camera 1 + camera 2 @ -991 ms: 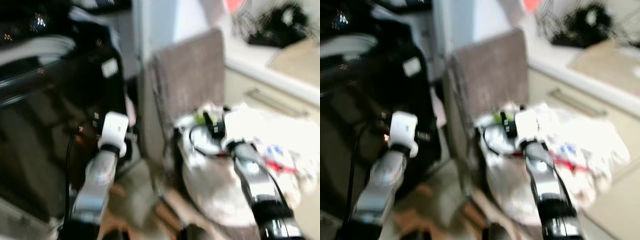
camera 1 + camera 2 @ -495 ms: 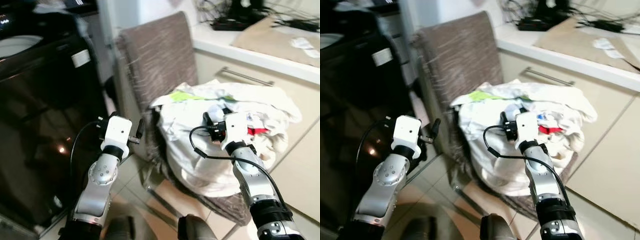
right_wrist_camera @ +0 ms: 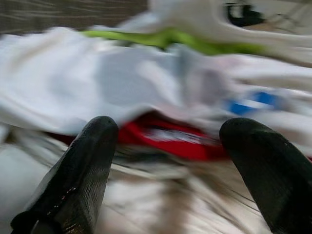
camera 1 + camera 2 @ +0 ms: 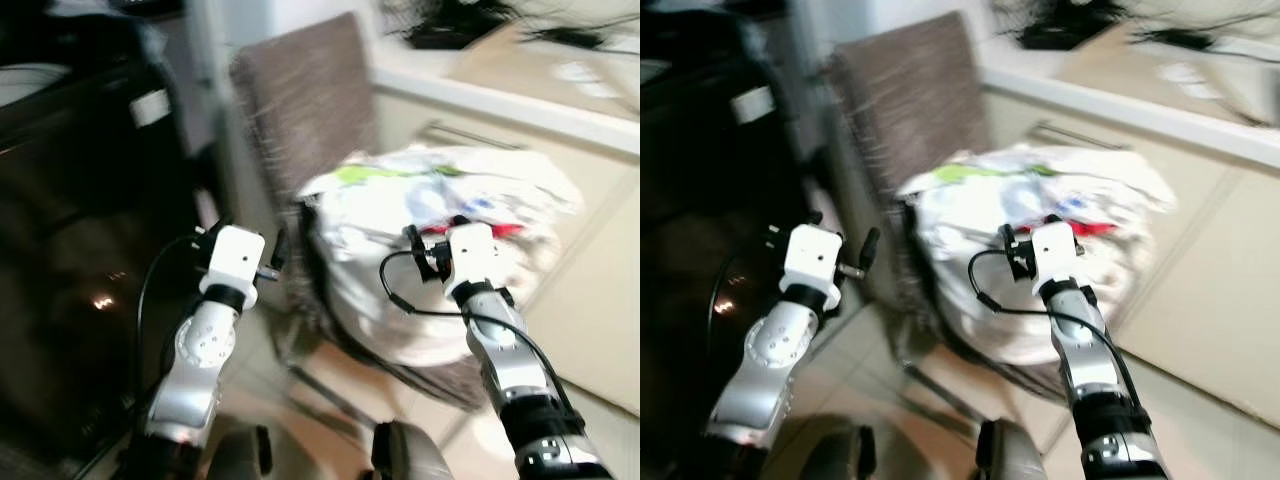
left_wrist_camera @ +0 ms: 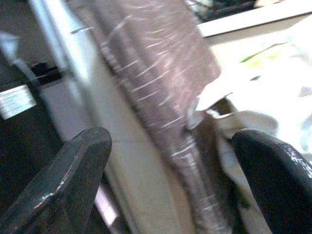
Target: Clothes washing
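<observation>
Motion blur smears the clothes pile (image 4: 430, 230) heaped on the chair (image 4: 310, 110), its single garments indistinct. The right gripper (image 3: 170, 161) hovers spread wide before the pile; the left gripper (image 5: 161, 161), equally wide, faces the chair's upright back.

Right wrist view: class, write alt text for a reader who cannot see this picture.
The right gripper, fingers open, points at a pile of laundry: white cloth with a lime-green strip, a blue patch and a red item between the fingertips. The picture is blurred.

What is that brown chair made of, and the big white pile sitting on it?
The brown high-backed chair looks covered in woven fabric: matte, with pale streaky threads across it. The big white pile looks like soft cloth, probably cotton laundry, crumpled in folds, with green, blue and red bits. Blur hides finer texture.
</observation>
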`<state>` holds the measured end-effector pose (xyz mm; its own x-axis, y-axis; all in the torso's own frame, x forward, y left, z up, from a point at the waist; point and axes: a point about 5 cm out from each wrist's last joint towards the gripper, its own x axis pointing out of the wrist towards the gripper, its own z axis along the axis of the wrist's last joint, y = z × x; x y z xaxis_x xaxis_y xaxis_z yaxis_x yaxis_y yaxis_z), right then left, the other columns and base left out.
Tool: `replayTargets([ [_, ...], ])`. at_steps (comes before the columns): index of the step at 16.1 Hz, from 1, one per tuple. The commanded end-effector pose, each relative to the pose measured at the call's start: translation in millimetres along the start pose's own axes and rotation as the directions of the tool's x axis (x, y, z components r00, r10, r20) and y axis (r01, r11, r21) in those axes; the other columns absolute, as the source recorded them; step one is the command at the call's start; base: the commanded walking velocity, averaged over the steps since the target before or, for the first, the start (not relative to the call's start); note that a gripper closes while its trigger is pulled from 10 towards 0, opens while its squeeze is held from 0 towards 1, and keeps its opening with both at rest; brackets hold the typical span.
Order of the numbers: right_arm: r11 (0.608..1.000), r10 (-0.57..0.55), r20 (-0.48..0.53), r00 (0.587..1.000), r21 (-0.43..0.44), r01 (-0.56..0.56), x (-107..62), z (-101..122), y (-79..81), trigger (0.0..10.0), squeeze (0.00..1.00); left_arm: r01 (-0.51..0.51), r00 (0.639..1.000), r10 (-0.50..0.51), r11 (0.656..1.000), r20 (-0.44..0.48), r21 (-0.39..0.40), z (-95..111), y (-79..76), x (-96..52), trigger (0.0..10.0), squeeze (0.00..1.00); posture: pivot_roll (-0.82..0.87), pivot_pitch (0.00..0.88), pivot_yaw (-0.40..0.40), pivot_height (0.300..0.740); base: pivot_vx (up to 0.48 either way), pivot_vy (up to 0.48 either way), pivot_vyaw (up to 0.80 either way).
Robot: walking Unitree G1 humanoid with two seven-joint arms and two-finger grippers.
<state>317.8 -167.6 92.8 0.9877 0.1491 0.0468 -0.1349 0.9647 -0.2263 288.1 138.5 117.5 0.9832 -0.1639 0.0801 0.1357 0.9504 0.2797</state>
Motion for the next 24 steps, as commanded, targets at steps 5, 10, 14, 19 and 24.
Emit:
replayTargets([
  [5,1.000,-0.009,0.064,0.998,-0.009,0.010,3.6,12,-4.8,10.0,0.00,0.017,1.000,-0.017,1.000,0.025,-0.003,5,-5.0,2.9,10.0,0.00,-0.07,0.010,-0.005,0.728,0.000,0.000,0.00],
  [10,1.000,0.003,0.060,0.998,-0.006,-0.003,3.1,11,-2.2,10.0,0.00,0.018,1.000,-0.018,1.000,0.021,-0.003,4,-4.7,1.2,10.0,0.00,-0.07,0.017,-0.007,0.740,0.000,0.000,0.00],
  [14,0.980,-0.185,-0.036,0.982,0.065,0.187,12.1,5,-27.2,10.0,0.00,0.014,1.000,-0.014,1.000,0.019,0.012,5,-3.3,2.0,10.0,0.00,-0.04,0.025,-0.008,0.740,0.000,0.000,0.00],
  [19,0.959,-0.268,-0.010,0.963,0.088,0.268,34.9,27,-55.9,10.0,0.00,0.025,1.000,-0.025,0.999,-0.001,0.032,4,3.3,-10.3,10.0,0.00,0.00,0.073,0.016,0.740,0.000,0.000,0.00],
  [24,0.947,-0.253,-0.224,0.941,0.142,0.288,49.2,11,-53.3,10.0,0.00,0.029,0.999,-0.027,0.997,-0.033,0.073,4,16.1,-24.6,10.0,0.00,0.08,0.116,0.038,0.740,0.000,0.000,0.00],
])
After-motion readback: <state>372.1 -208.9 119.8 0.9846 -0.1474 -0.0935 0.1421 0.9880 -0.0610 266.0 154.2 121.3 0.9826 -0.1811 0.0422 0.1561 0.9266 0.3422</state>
